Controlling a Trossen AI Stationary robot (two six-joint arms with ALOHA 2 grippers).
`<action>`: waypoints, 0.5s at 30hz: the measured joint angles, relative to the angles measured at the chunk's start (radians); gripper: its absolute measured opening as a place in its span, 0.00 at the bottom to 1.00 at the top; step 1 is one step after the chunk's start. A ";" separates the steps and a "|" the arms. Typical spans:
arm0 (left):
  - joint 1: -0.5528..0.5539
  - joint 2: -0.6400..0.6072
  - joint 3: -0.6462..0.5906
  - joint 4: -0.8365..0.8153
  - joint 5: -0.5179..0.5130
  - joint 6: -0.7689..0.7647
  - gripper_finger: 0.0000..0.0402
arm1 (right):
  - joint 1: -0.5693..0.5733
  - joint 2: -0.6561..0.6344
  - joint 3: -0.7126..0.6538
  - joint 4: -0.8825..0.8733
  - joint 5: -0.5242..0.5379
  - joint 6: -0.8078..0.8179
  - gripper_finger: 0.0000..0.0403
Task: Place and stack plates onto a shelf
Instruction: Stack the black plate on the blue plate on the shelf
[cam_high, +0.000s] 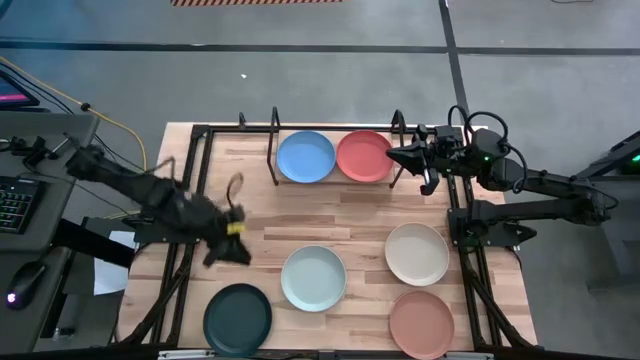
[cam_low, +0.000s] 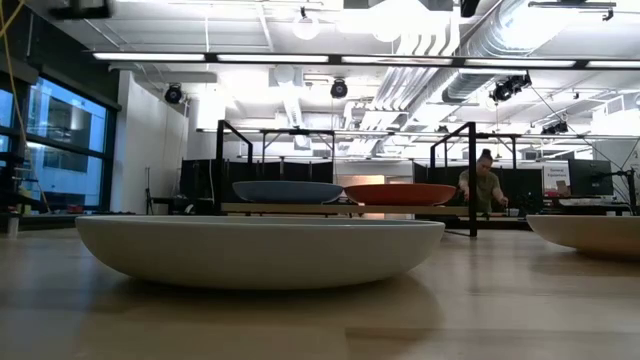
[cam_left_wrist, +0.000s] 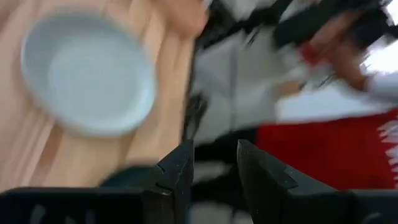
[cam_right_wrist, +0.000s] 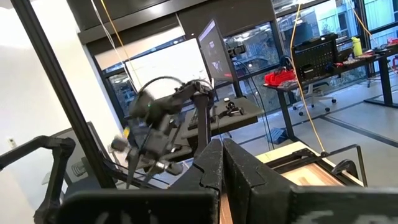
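On the shelf (cam_high: 273, 150) at the table's far side, a blue plate (cam_high: 305, 157) and a coral red plate (cam_high: 363, 156) rest side by side, also seen across the table as blue plate (cam_low: 287, 191) and red plate (cam_low: 400, 193). A mint plate (cam_high: 313, 277), a cream plate (cam_high: 417, 253), a terracotta plate (cam_high: 421, 322) and a dark green plate (cam_high: 238, 318) lie flat on the tabletop. My left gripper (cam_high: 235, 250) hangs blurred above the table's left part, behind the dark green plate, open and empty (cam_left_wrist: 214, 168). My right gripper (cam_high: 398, 157) is shut, raised beside the shelf's right end.
Black frame rails run along the table's left side (cam_high: 185, 200) and right side (cam_high: 465, 250). A keyboard and a mouse sit on a desk to the left (cam_high: 15, 205). A person (cam_low: 485, 182) shows far off in the room behind the table.
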 joint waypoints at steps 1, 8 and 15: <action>-0.042 0.022 0.000 -0.042 -0.020 -0.001 0.28 | 0.000 0.000 0.000 -0.004 0.000 -0.001 0.00; -0.223 0.207 0.000 -0.232 -0.161 0.105 0.28 | 0.000 0.000 0.000 -0.014 0.000 0.009 0.00; -0.265 0.366 0.000 -0.219 -0.187 0.155 0.28 | 0.000 0.000 0.000 -0.025 0.001 0.023 0.00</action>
